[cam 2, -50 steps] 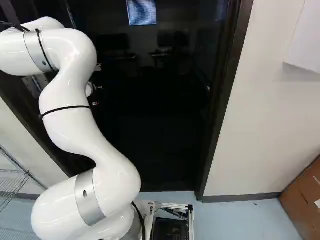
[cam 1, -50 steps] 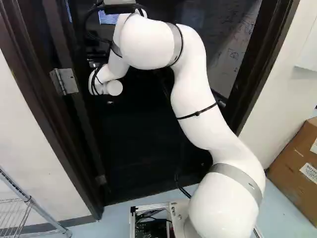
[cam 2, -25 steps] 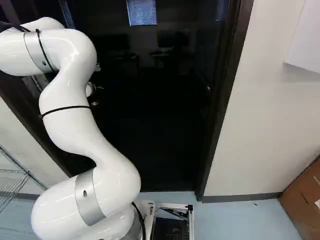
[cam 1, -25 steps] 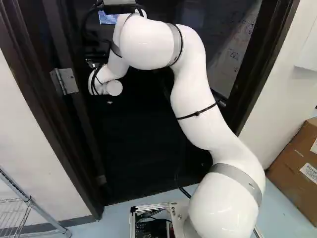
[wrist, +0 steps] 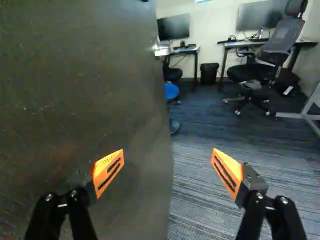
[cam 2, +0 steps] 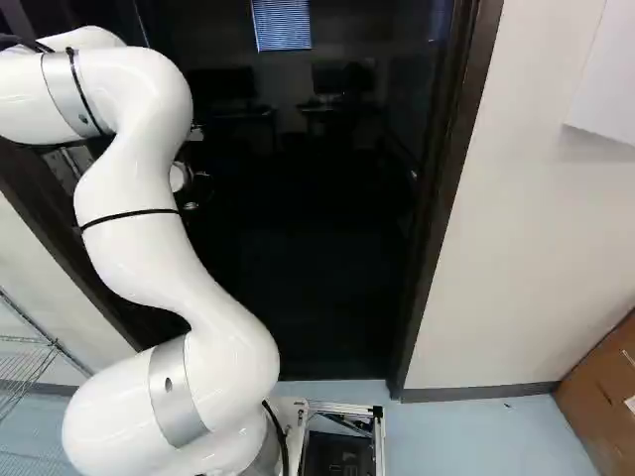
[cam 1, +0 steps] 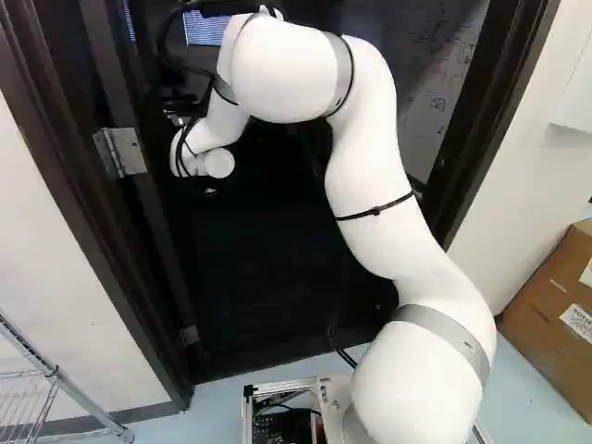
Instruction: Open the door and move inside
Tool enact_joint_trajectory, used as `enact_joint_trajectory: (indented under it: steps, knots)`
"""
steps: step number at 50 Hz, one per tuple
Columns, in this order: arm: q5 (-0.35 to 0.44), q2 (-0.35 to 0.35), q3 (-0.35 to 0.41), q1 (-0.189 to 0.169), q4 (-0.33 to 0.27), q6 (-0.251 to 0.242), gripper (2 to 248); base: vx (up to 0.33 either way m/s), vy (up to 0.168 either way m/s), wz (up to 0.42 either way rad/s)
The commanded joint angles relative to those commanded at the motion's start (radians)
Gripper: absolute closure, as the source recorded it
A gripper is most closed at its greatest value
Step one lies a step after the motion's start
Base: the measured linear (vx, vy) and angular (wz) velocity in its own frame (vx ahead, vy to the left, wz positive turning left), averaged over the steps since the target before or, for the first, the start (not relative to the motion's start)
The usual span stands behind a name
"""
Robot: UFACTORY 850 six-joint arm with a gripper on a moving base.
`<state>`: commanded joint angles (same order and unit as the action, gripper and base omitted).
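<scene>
The dark door frame [cam 2: 452,169] stands ahead of my base. The door [wrist: 90,95] is open into the room, its face along one side of my wrist view and its free edge showing between my fingers. My white arm [cam 1: 370,176] reaches into the doorway, bent over at the top. Past the door, an office chair [wrist: 265,60] stands on the carpet [wrist: 200,195]; a cardboard box [cam 1: 555,314] sits at the right of the left base view. My pincer [wrist: 168,151] is spread wide, holding nothing. Farther ahead, the metal handle [wrist: 161,49] sits by the door's free edge.
</scene>
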<state>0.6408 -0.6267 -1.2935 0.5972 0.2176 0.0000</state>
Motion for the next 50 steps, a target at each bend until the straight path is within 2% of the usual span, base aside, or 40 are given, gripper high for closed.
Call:
enact_joint_trajectory:
  steps: [50]
  knots:
    - [0.0, 0.197, 0.256, -0.079, 0.001, 0.0, 3, 0.0, 0.0, 0.0]
